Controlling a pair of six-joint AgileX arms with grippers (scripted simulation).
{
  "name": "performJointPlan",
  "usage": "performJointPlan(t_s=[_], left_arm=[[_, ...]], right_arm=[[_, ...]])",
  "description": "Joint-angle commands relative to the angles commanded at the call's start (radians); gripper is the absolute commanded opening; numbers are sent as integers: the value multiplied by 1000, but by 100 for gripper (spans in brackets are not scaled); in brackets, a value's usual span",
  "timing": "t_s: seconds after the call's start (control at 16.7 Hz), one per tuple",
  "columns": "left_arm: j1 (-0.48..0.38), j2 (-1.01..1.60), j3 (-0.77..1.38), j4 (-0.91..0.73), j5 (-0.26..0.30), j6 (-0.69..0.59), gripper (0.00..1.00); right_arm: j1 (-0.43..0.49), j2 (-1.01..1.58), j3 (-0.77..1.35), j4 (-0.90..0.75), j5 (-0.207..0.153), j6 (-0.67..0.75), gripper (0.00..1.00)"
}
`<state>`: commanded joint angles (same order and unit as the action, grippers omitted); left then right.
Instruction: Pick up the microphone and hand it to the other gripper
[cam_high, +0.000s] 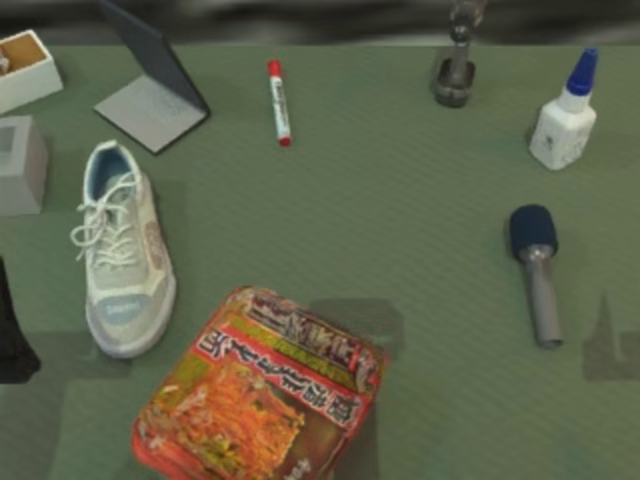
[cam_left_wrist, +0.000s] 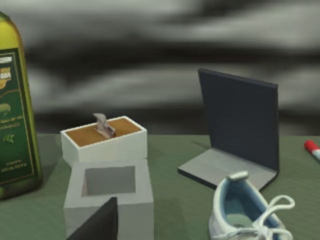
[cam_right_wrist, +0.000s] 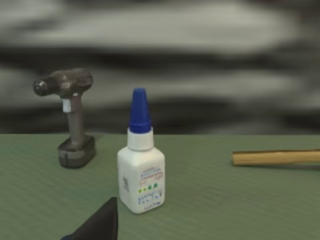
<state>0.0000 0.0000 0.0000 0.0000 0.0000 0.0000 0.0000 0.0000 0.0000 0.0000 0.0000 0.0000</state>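
the microphone (cam_high: 535, 280) lies flat at the table's (cam_high: 420, 200) 3 o'clock side, head toward 12, seen only from the top view. the right wrist view alone shows a wooden stick (cam_right_wrist: 276, 157). for both grippers, i cannot tell the finger state.

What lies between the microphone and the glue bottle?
Nothing: in the top view only bare green table separates the microphone from the glue bottle.
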Motion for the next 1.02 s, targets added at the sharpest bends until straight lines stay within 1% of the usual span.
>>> performJointPlan(t_s=[0.18, 0.42, 0.66, 1.02], left_arm=[[0, 0, 0, 0, 0, 0, 100], [0, 0, 0, 0, 0, 0, 100], [0, 0, 0, 0, 0, 0, 100], [0, 0, 0, 0, 0, 0, 100]], right_arm=[[4, 11, 9, -9, 0, 3, 100], [44, 159, 124, -113, 2, 41, 100], [109, 471, 338, -287, 12, 112, 100], [225, 1074, 742, -562, 21, 243, 100]])
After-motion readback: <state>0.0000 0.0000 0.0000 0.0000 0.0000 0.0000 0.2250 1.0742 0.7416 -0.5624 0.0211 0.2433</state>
